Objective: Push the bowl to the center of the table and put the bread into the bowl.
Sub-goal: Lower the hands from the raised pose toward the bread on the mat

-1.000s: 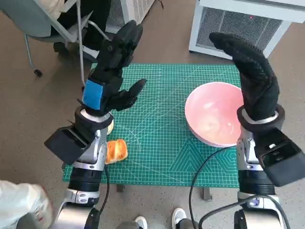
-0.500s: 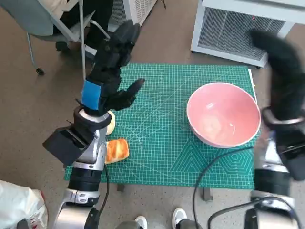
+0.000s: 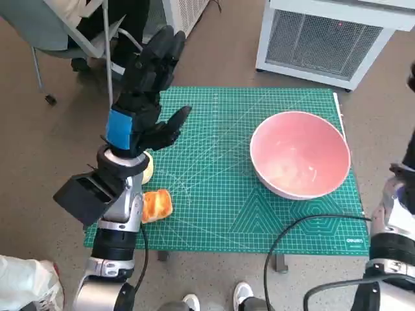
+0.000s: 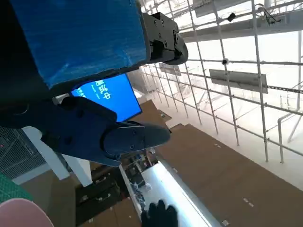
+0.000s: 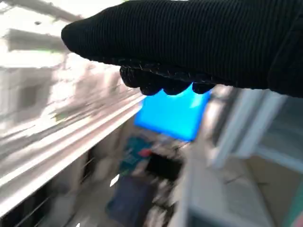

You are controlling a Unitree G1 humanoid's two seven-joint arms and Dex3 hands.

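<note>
Right hand point(image 5: 189, 42) now off to the side

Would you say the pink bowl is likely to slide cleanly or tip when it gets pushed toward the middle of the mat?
The pink bowl looks wide and low, so it probably slides rather than tips. The green mat may grip it somewhat. It is empty, so likely light.

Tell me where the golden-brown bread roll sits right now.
In the head view, the golden-brown bread roll lies at the green cutting mat's near left edge, beside the left forearm, far from the pink bowl.

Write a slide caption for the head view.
Left hand raised open over green cutting mat; pink bowl at right, bread at left edge.
</note>
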